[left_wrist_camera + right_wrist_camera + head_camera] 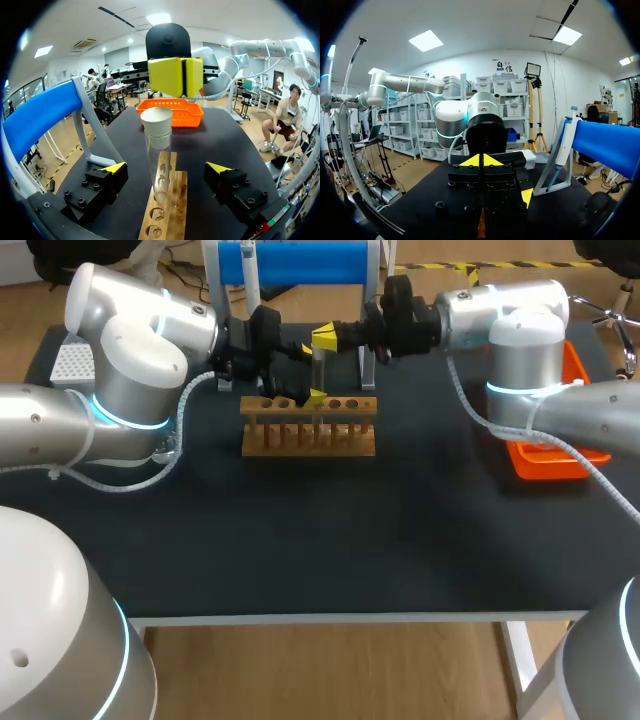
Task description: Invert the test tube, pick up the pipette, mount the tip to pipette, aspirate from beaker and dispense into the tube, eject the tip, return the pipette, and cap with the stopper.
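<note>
On the dark bench [330, 540] a wooden rack [308, 428] stands near the middle. A clear tube [159, 160] stands upright in one of its holes with a pale stopper [156, 120] on its mouth. The left gripper [167, 168] is spread wide with a finger on either side of the tube, touching neither side. Just above the stopper, the right gripper [181, 75] has its yellow tips pressed together with nothing between them. Whether it touches the stopper I cannot tell. Further back, the pipette [249, 275] hangs on its blue stand [300, 262]. An orange tray [548, 465] lies to the right.
</note>
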Motion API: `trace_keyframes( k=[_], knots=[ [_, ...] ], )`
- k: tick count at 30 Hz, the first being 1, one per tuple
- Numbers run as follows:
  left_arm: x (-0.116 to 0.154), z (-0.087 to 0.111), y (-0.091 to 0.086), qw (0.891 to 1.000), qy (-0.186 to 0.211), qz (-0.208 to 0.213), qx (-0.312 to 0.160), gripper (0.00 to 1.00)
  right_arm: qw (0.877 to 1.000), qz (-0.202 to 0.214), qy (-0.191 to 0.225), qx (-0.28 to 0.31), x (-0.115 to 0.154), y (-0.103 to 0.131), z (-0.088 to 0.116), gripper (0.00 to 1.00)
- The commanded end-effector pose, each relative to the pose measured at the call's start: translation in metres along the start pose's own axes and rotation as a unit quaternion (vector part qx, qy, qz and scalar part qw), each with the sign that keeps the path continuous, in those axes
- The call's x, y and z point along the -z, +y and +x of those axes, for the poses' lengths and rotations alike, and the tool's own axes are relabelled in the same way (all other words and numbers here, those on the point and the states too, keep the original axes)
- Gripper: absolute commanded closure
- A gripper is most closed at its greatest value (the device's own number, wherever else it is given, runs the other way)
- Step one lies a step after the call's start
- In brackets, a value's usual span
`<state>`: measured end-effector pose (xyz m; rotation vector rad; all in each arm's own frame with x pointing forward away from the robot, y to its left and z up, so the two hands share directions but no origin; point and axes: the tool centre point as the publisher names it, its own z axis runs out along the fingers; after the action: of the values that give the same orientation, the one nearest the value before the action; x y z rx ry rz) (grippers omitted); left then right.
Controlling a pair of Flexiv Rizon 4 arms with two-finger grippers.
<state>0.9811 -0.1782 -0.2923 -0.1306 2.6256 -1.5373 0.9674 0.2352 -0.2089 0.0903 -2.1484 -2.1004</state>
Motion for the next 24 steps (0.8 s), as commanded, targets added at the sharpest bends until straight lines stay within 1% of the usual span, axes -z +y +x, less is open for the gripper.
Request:
trace_keyframes(
  k=[1, 13, 24],
  knots=[
    [0.001, 0.0, 0.0, 1.0, 0.0, -0.001, 0.0, 0.0, 1.0, -0.001, 0.003, -0.001, -0.001, -0.003, -0.006, 1.0],
    [0.001, 0.0, 0.0, 1.0, 0.0, -0.001, 0.0, 0.0, 1.0, 0.005, -0.002, -0.012, 0.0, -0.009, -0.016, 1.0],
    [0.001, 0.0, 0.0, 1.0, 0.0, -0.001, 0.0, 0.0, 1.0, 0.012, -0.003, -0.02, -0.001, -0.019, -0.017, 1.0]
  ],
)
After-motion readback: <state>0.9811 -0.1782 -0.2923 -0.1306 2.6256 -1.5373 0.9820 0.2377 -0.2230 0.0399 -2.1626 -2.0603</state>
